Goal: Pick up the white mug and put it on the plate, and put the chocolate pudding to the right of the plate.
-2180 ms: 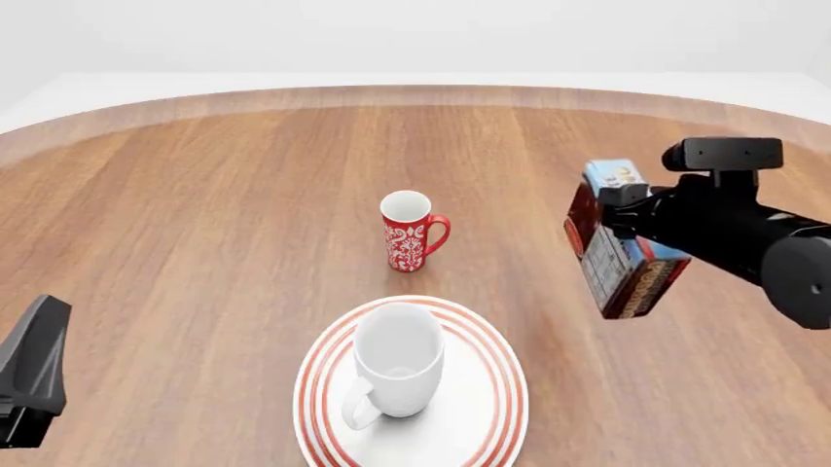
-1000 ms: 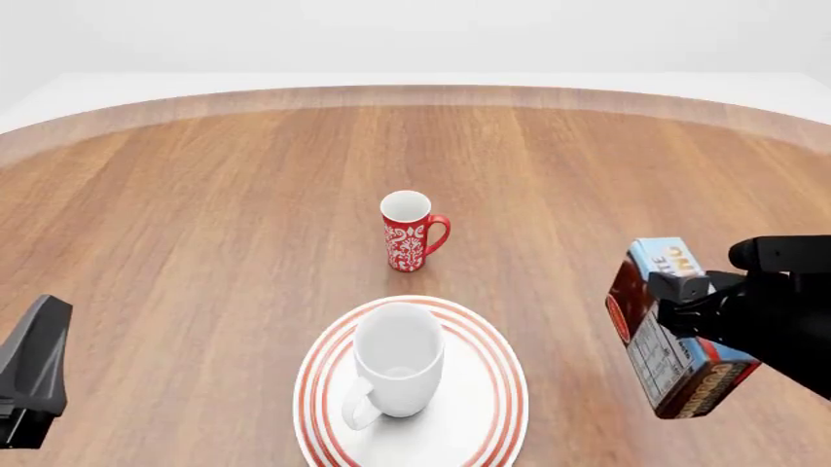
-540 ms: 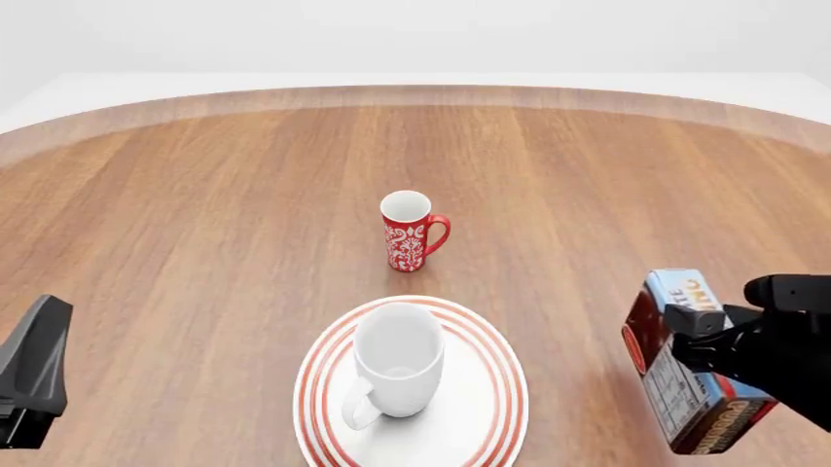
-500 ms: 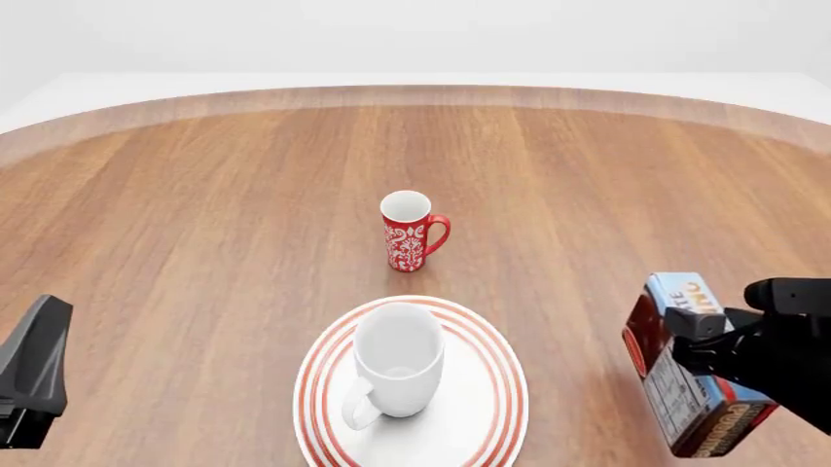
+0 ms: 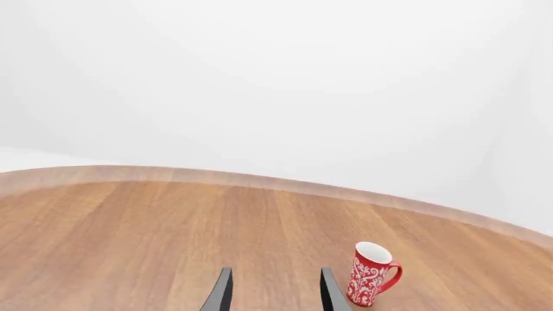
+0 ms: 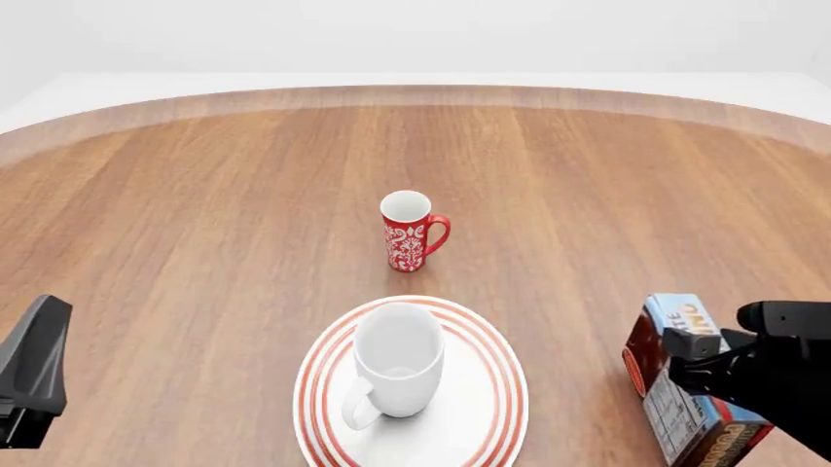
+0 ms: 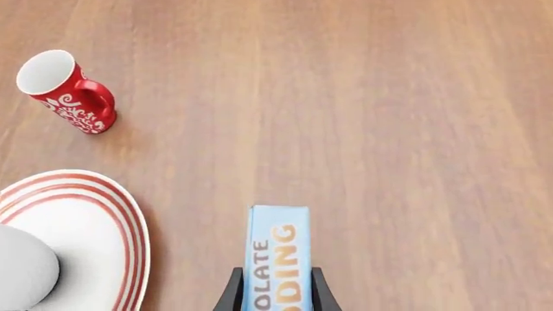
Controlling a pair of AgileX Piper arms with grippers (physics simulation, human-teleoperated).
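The chocolate pudding (image 6: 678,387) sits at the near right of the table (image 6: 234,224), right of the plate (image 6: 487,409) and apart from it, clamped between the right gripper (image 7: 274,293) fingers. Its long axis is roughly level, running front to back, tilted slightly, blue lettered face uppermost. The white mug (image 6: 396,370) stands upright on the plate, handle toward the near left. The left gripper (image 5: 272,291) hovers with fingers narrowly parted, holding nothing, far to the left of the red mug (image 6: 409,232).

On my screen, a red mug (image 6: 412,233) with white ornament stands upright mid-worktop (image 6: 195,214), handle turned rightward; the wood-grain surface curves away behind it.
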